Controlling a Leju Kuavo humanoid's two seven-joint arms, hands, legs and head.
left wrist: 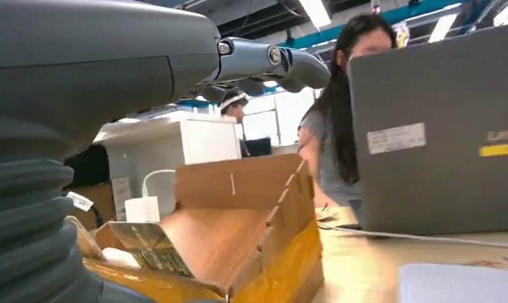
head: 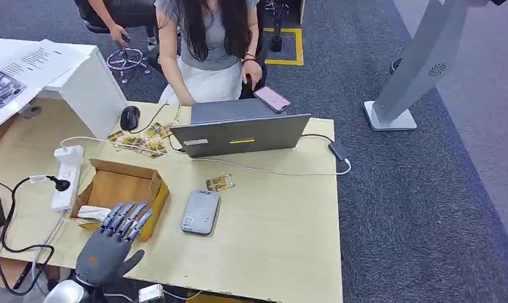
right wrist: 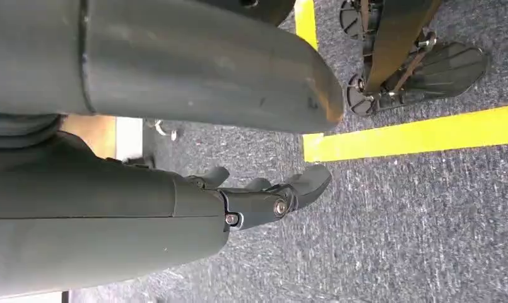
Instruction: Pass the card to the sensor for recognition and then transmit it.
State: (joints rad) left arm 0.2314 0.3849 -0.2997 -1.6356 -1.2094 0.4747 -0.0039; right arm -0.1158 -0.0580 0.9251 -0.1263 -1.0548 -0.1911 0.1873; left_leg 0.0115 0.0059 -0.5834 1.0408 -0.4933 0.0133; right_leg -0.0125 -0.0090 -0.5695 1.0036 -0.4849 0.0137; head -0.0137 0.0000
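Left hand (head: pixel 112 243) hovers over the near edge of the cardboard box (head: pixel 122 189) on the bench (head: pixel 276 221), fingers spread wide and holding nothing, with a card (left wrist: pixel 151 247) lying in the box just below it. The grey sensor (head: pixel 200 212) sits just right of the box, another card (head: pixel 219 183) beyond it, before the laptop (head: pixel 238 134). Right hand (right wrist: pixel 264 199) hangs over the carpet, fingers loosely apart, empty.

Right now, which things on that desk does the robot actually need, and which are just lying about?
Needed:
left hand
cardboard box holding cards
card in the box
grey sensor

Lying about:
laptop
mouse
power strip
pink phone
loose cards by the mouse
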